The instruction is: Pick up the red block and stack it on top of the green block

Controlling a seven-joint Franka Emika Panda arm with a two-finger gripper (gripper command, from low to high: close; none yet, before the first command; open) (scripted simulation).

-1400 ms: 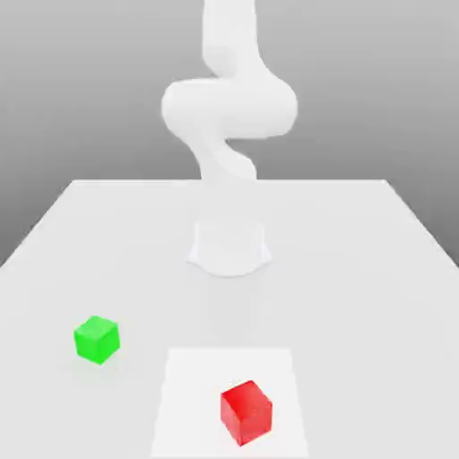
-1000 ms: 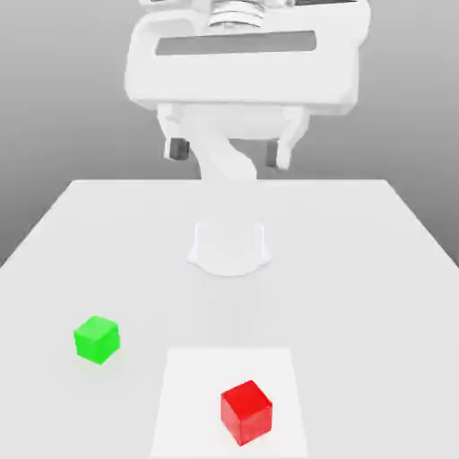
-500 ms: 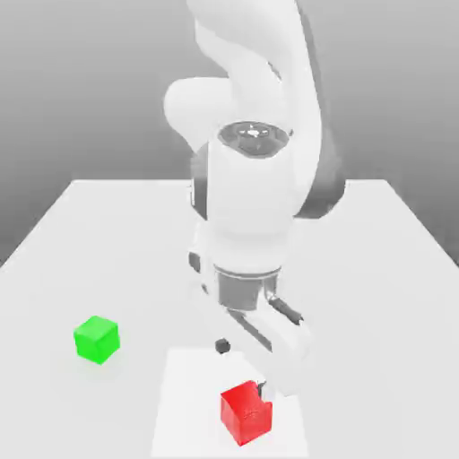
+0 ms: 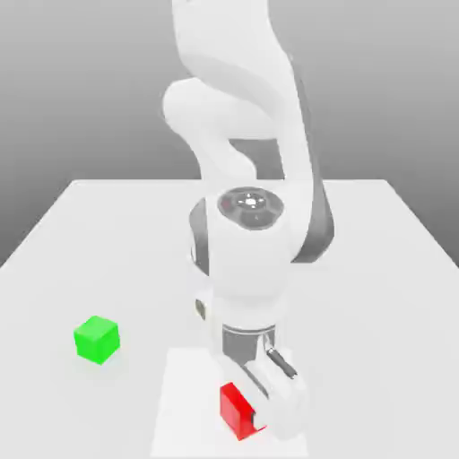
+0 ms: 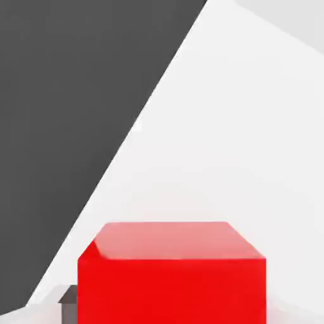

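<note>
1. The step in hand, as I judge it, is the pick-up: the red block (image 4: 236, 412) is where the fingers (image 4: 255, 419) have their work, and nothing is stacked.
2. The red block sits low on the white square (image 4: 188, 403), at the near side of the counter (image 4: 376, 359). The green block (image 4: 97, 340) stands apart from it, farther off and towards the exterior view's left, with its top bare.
3. The fingers are down at the level of the red block. In the exterior view a dark pad is right by the block's side at the exterior view's right, and the hand covers part of the block. In the hand view a dark fingertip (image 5: 68, 307) lies close along one side face; the opposite contact cannot be made out.
4. They look set about the block's width, but I cannot tell whether they are clamped on it or still a little apart. No lift is visible.
5. The next move probably calls for a firm, even squeeze on the two side faces, then a straight lift clear of the white square.
6. After that the block would need carrying to the exterior view's left and farther from the camera, high enough to clear the green block. Its turned pose may need squaring up before it is lowered, or it could rest unevenly.
</note>
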